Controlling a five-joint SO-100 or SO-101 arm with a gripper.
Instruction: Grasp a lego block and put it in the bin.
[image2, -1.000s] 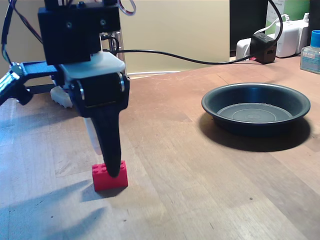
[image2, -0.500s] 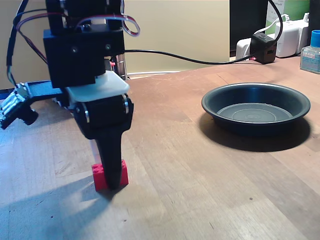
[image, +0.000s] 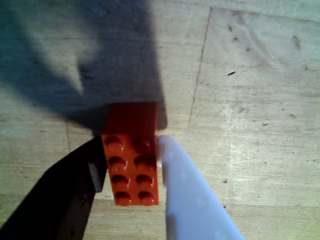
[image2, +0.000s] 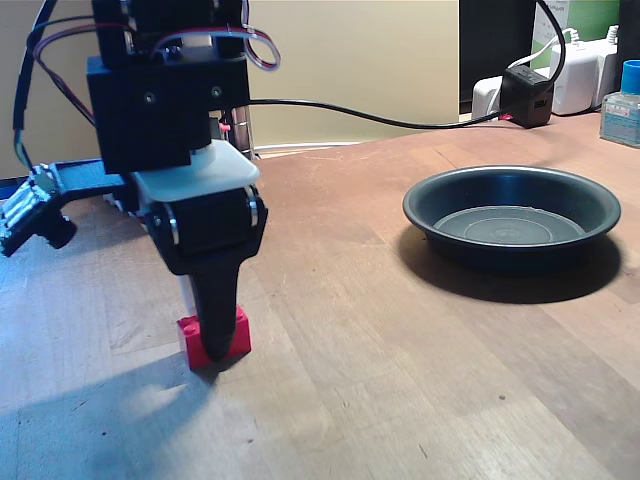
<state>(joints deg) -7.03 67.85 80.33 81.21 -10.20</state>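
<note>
The red lego block (image: 132, 160) lies studs-up on the wooden table, pinched between my black finger (image: 75, 200) on its left and my white finger (image: 192, 200) on its right. My gripper (image: 132, 150) is shut on the block, both fingers touching its long sides. In the fixed view the gripper (image2: 212, 345) points straight down at the front left, its black finger covering the middle of the lego block (image2: 241, 335), which sits at table level. The bin (image2: 430, 222), a shallow dark round pan, rests well off to the right and holds nothing.
A black power adapter (image2: 527, 93), white chargers (image2: 580, 75) and a blue-capped bottle (image2: 625, 100) stand along the back right edge. A black cable (image2: 380, 120) runs across the back. A blue arm part (image2: 70, 175) sticks out at the left.
The arm dropped lower and the fingers closed on the block. The block shifted slightly left compared with a second ago.
</note>
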